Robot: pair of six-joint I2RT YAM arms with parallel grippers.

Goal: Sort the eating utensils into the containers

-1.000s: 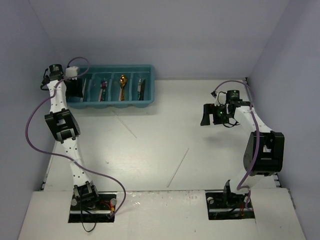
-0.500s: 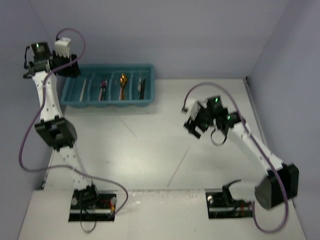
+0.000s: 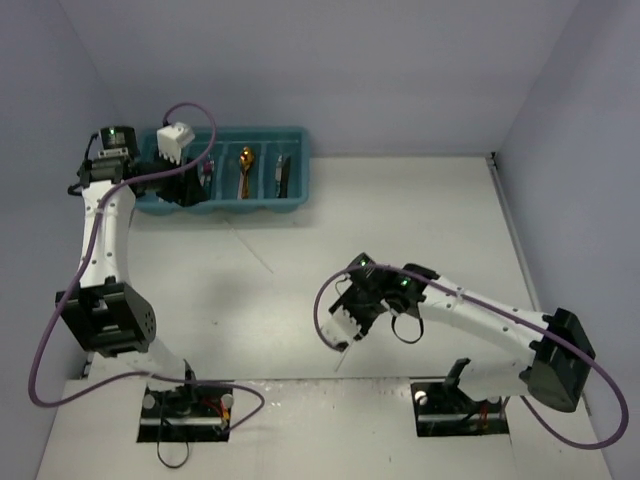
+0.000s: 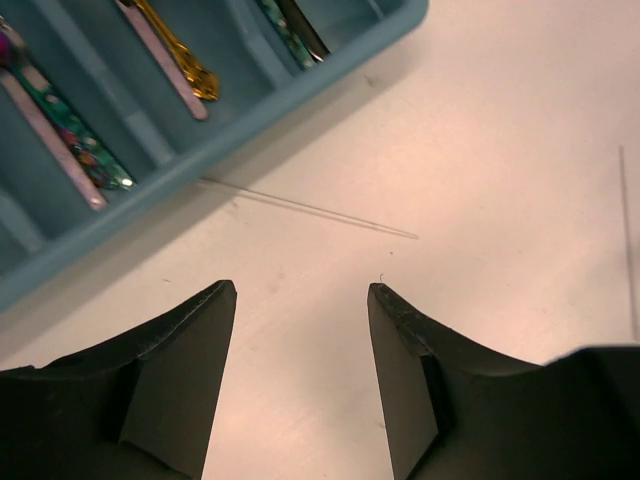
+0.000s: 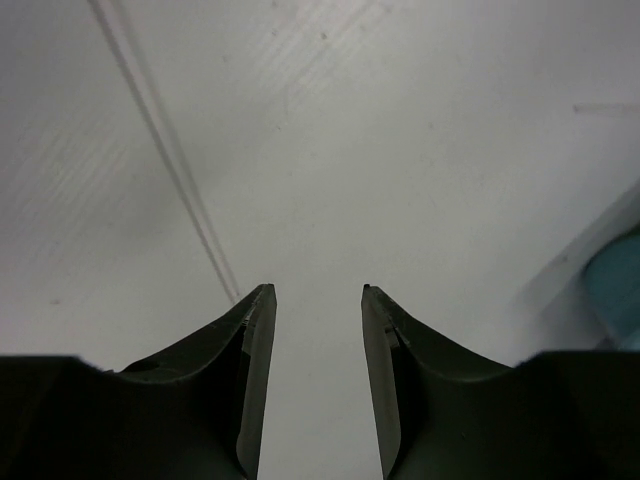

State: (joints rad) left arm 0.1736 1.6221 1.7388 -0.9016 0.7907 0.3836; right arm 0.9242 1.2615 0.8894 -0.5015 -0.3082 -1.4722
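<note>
The teal cutlery tray (image 3: 296, 196) stands at the far left; it holds a gold spoon (image 3: 246, 165), a dark knife (image 3: 282, 172) and a pink and teal piece (image 3: 208, 174). My left gripper (image 3: 178, 190) hangs over the tray's left end, open and empty. In the left wrist view the gripper (image 4: 300, 290) looks past the tray (image 4: 330, 70) at a thin white chopstick (image 4: 310, 210). That chopstick (image 3: 250, 250) lies just in front of the tray. My right gripper (image 3: 345, 328) is open and empty, low over a second chopstick (image 3: 339, 364), which lies just left of its fingers (image 5: 170, 150).
The grey side walls close in the table on the left and right. The second chopstick shows as a faint line at the right edge of the left wrist view (image 4: 628, 240). A tray corner (image 5: 620, 270) shows in the right wrist view.
My right arm has swung from the right side down and left to the chopstick near the front middle. My left gripper has risen and moved a little right over the tray's left end.
</note>
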